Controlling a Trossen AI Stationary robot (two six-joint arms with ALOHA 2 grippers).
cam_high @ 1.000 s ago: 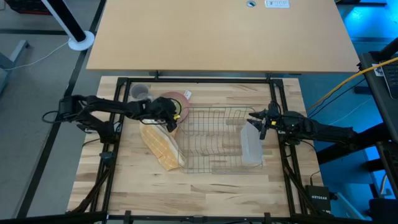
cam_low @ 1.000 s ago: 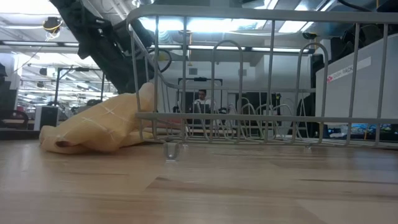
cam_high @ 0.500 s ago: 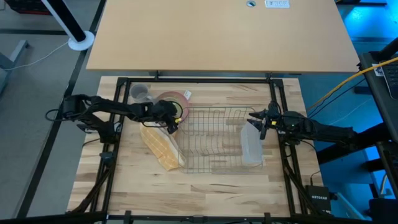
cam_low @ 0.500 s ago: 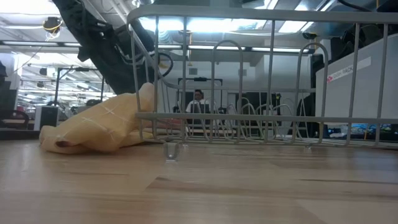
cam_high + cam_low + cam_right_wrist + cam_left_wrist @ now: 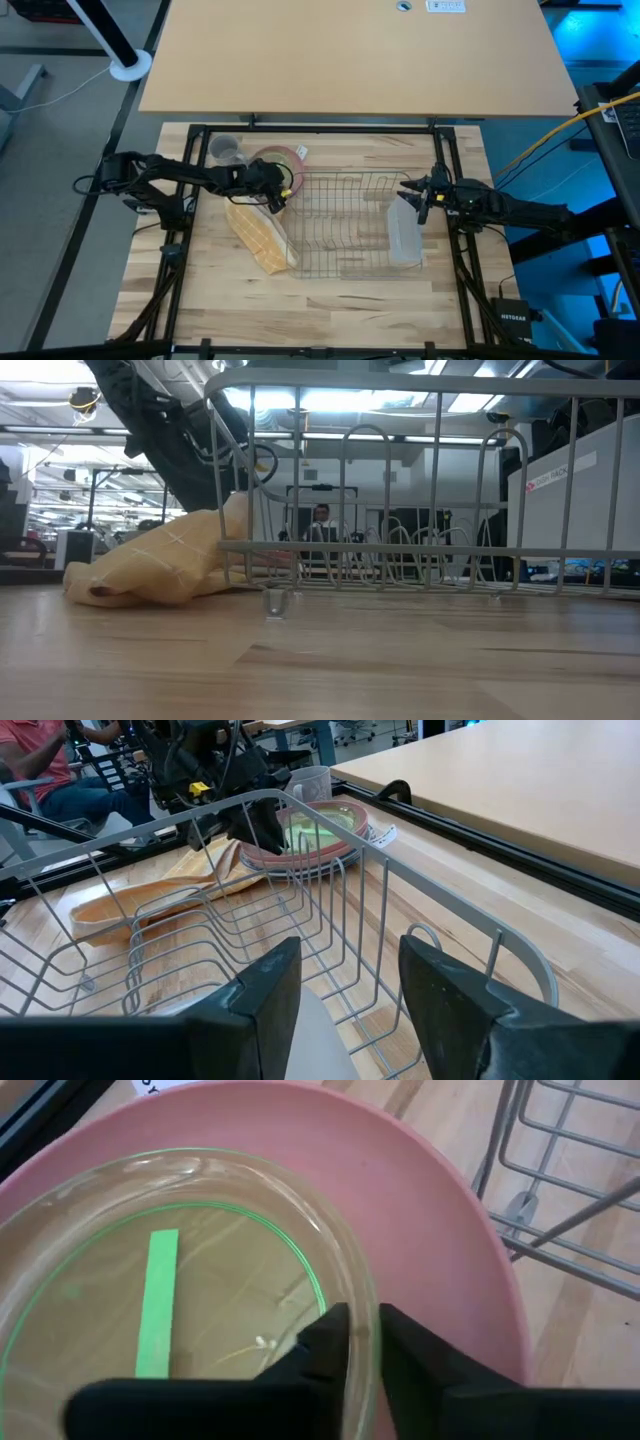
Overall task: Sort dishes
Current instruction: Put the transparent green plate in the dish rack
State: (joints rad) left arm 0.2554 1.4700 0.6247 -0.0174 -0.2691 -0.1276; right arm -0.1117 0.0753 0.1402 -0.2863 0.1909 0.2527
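Sorting has barely begun: your left gripper (image 5: pixel 362 1342) pinches the green bowl's (image 5: pixel 180 1280) rim atop the pink plate (image 5: pixel 440 1250), your right gripper (image 5: pixel 345 982) waits open, and the wire rack (image 5: pixel 345 225) holds no dishes yet.

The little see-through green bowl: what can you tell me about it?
The small green bowl is round, clear and glassy-looking, with a green ring and a green strip showing through its base. It sits upright inside the pink dish, beside the wire rack. The left end effector straddles its rim, one finger inside, one outside.
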